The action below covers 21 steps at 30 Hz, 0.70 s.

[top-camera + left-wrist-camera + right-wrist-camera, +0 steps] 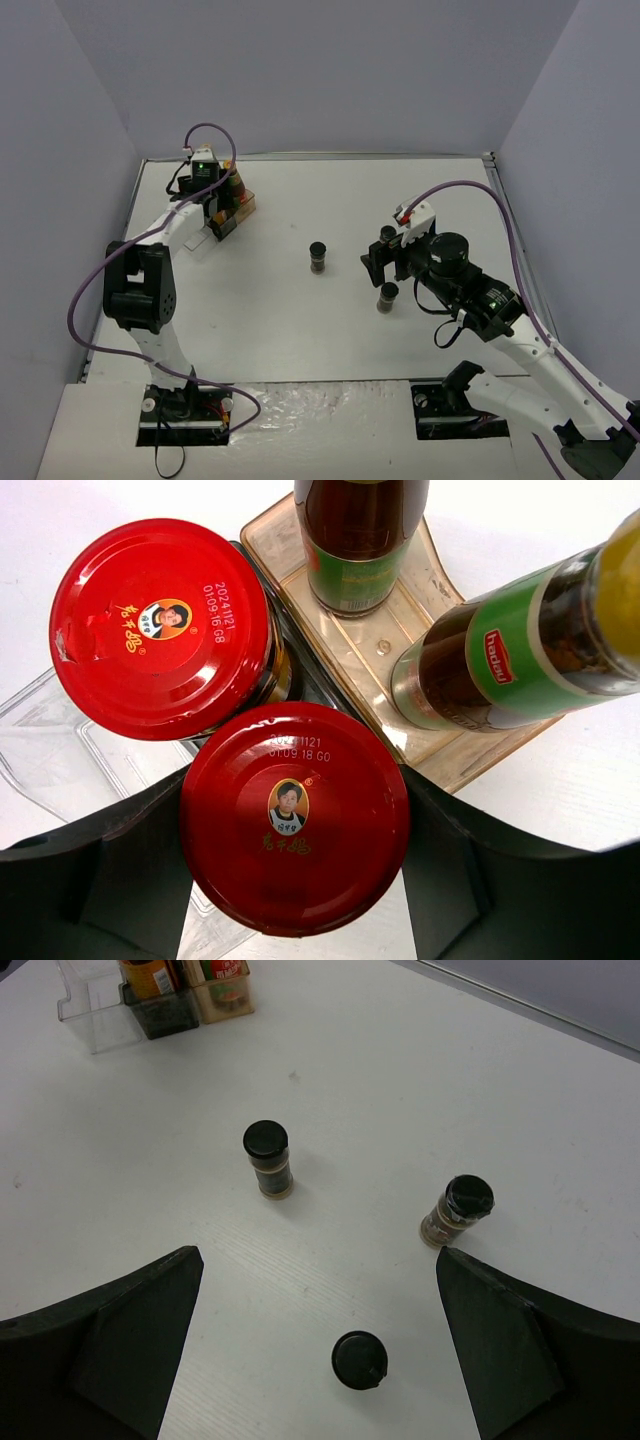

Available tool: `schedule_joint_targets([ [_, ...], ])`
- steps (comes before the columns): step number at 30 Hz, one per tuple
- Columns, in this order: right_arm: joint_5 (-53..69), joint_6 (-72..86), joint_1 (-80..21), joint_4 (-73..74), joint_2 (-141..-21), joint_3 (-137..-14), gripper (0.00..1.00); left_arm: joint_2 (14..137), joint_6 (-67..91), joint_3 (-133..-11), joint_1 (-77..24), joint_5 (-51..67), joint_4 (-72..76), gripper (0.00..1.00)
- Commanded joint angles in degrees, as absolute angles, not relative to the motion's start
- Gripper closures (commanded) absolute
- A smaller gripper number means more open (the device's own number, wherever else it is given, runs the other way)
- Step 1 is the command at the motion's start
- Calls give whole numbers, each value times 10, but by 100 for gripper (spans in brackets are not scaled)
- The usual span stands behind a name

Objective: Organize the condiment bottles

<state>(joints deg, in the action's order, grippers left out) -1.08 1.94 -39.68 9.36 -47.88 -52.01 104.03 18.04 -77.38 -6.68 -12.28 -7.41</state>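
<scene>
left gripper (296, 777) tight around red-lidded jar (295, 832), right gripper (318, 1255) wide

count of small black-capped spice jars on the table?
3 black-capped spice jars: one mid-table, one at the right tool's far side, one on its near side. None appears hidden.

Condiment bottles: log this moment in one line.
left tool: flanks red-lidded jar, grip unclear | right tool: open near spice jars
</scene>
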Motion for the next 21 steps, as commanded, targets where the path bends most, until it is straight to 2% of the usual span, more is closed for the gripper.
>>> schedule_joint_targets([
  [1,-6,29,-393,65,-479,-520,0,1002,178,-796,-71,-134,-11,35],
  [8,-6,36,-393,64,-469,-517,0,969,175,-787,-82,-132,-35,8],
  [11,-6,37,-393,65,-465,-519,0,938,175,-778,-87,-134,-53,3],
  [16,-6,39,-393,66,-447,-522,0,858,167,-758,-124,-130,-98,3],
  [21,-6,40,-393,66,-426,-518,0,747,146,-690,-207,-52,-87,3],
])
